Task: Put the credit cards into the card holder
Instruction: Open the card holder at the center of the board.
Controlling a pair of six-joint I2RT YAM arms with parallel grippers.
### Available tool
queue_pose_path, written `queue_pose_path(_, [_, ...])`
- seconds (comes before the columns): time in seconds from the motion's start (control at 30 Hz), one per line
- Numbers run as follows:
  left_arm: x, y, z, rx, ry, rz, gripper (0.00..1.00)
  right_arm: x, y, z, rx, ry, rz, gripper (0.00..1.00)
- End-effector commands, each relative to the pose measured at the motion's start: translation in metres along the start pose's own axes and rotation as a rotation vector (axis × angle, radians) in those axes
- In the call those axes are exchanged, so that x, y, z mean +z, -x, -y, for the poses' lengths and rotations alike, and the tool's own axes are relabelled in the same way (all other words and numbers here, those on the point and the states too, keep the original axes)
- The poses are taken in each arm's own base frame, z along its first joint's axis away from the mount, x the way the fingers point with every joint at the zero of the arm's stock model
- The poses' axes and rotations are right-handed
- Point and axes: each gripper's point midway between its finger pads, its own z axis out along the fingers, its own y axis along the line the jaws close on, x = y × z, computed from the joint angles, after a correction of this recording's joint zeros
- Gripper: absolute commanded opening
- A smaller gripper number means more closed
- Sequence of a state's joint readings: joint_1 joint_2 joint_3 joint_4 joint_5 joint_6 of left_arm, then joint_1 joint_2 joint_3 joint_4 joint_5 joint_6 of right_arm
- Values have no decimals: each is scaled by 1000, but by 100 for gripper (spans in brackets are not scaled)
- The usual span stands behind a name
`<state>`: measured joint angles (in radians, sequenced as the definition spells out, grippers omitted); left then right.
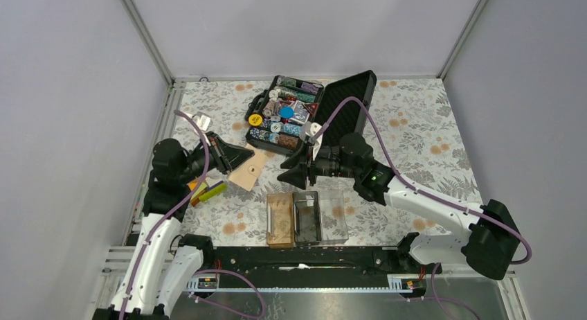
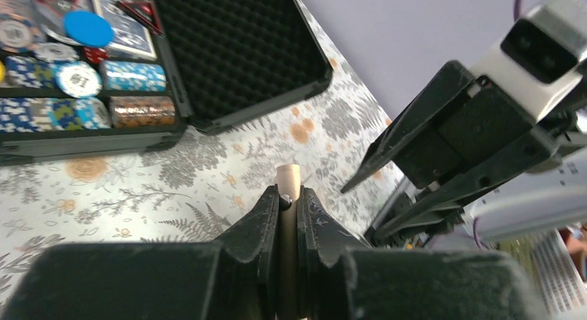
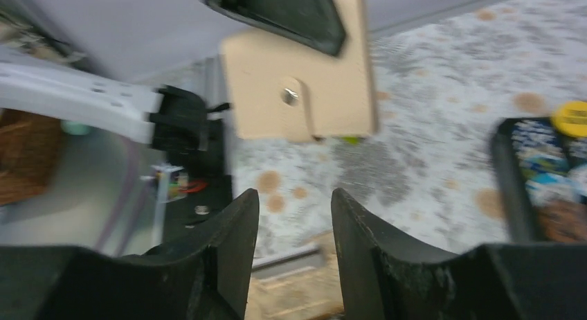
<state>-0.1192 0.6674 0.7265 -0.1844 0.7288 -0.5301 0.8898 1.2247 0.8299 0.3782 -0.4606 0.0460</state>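
My left gripper point(image 1: 244, 156) point(image 2: 289, 195) is shut on the top edge of the card holder, a flat tan pouch point(image 1: 248, 173) point(image 2: 289, 174) point(image 3: 297, 91) with a metal snap, and holds it above the cloth. My right gripper point(image 1: 291, 169) point(image 3: 294, 195) faces the pouch from the right, a short way off, open and with nothing between its fingers. A low clear tray stands near the front with brown, dark and clear compartments. Thin yellow-orange and green flat pieces point(image 1: 208, 190), possibly credit cards, lie under the left arm, partly hidden.
An open black chip case point(image 1: 284, 116) point(image 2: 83, 70) full of poker chips sits at the back, its foam-lined lid point(image 1: 349, 102) raised on the right. A small metal clip point(image 1: 201, 120) lies at the back left. Flowered cloth covers the table.
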Motion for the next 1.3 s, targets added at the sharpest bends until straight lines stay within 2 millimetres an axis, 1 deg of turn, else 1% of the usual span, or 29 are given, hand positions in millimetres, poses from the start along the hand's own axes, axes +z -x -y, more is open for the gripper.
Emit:
queue_pose_path(0.0, [1, 0, 36, 120, -227, -60, 0, -7, 38, -65, 211, 377, 38, 49])
queue_pose_path(0.13, [5, -13, 42, 94, -281, -123, 0, -1, 44, -74, 297, 469, 17, 46])
queue_pose_path(0.17, [6, -16, 44, 90, -292, -136, 0, 1, 45, -76, 314, 492, 9, 42])
queue_pose_path(0.23, [7, -21, 44, 88, -303, -152, 0, 9, 40, -74, 338, 509, -14, 33])
queue_pose_path(0.3, [7, -21, 46, 86, -314, -159, 0, 17, 31, -67, 363, 489, -37, 32])
queue_pose_path(0.4, [5, -22, 50, 91, -331, -164, 0, 25, 20, -58, 379, 455, -46, 33])
queue_pose_path(0.53, [4, -27, 52, 88, -348, -176, 0, 30, 13, -46, 374, 385, -43, 36])
queue_pose_path(0.73, [2, -28, 56, 90, -364, -184, 0, 30, 5, -30, 343, 291, -38, 40])
queue_pose_path(0.9, [2, -29, 57, 90, -369, -187, 0, 27, 6, -19, 293, 218, -28, 43])
queue_pose_path(1.07, [2, -31, 58, 87, -376, -194, 0, 27, 7, -19, 272, 226, -30, 45])
queue_pose_path(1.27, [2, -32, 59, 86, -381, -200, 0, 35, 2, -26, 280, 296, -53, 44])
